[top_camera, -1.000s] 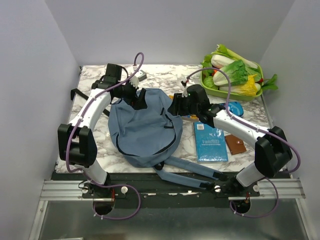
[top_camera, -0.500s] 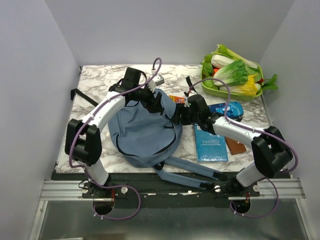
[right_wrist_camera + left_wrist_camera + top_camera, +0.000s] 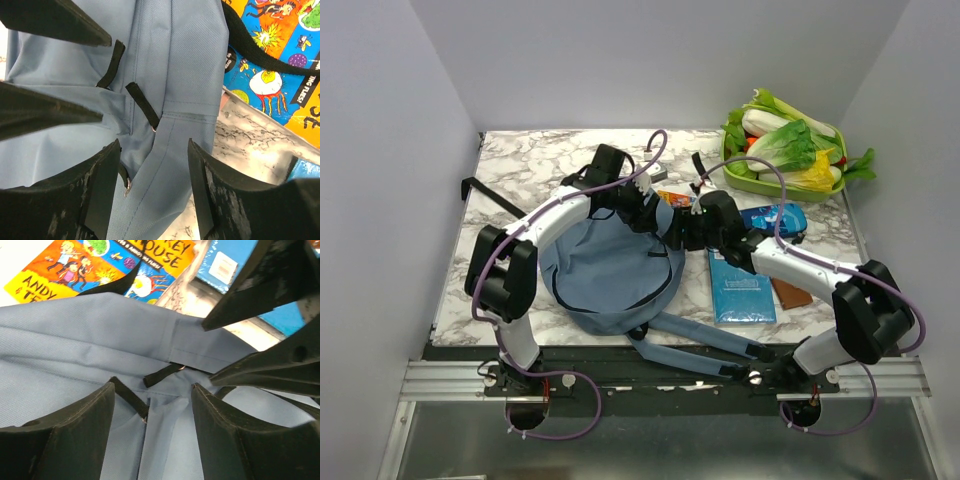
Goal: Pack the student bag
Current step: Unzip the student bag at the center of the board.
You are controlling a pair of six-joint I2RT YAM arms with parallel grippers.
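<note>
One student bag (image 3: 605,270): blue.
My left hand (image 3: 153,387): wide, at its 1 o'clock edge.
My right hand (image 3: 153,142): wide too.

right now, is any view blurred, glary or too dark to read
Top external: evenly lit and sharp; left wrist: student bag weave crisp, left gripper a dark silhouette; right wrist: fabric sharp, the marble table bright, nearly washed out.
</note>
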